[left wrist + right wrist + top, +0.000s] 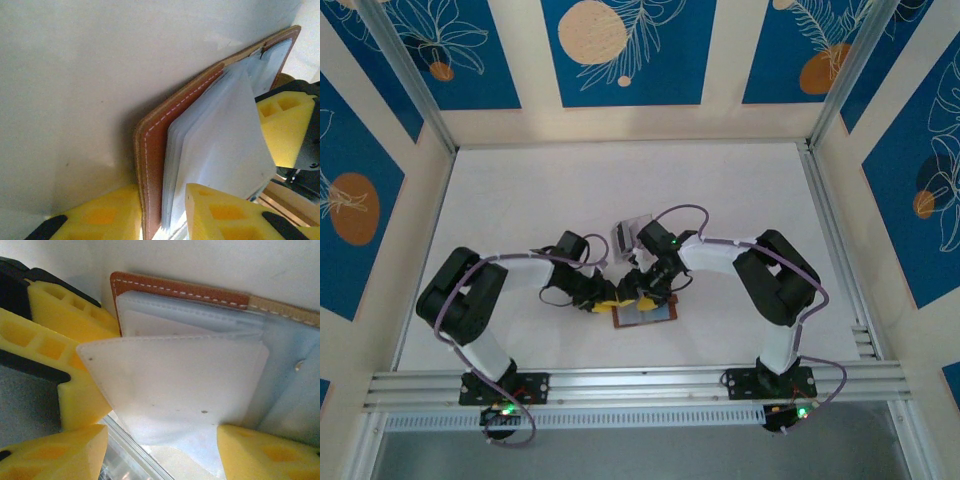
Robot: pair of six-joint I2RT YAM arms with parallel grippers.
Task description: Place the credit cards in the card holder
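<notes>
— Starting on the left: what is the left gripper (pixel 605 298) doing?
— It sits at nine o'clock of the card holder (pixel 645 314). In its wrist view, the yellow fingers (pixel 100 217) stand part open on both sides of the brown cover and the stack of bluish-grey pockets, so it is not yet closed on the holder's edge.
— And where is the holder itself?
— Open on the white table (pixel 520 190), a little toward six o'clock from the centre, between the two grippers.
— The right gripper (pixel 645 296)?
— At twelve o'clock of the holder, just beside the left one. Its fingertips (pixel 270 452) stand apart, released, with one pocket leaf (pixel 175 385) lifted between them.
— Anything further back?
— A clear stand (pixel 631 232), at twelve o'clock beyond the grippers; I cannot tell whether cards sit in it
</notes>
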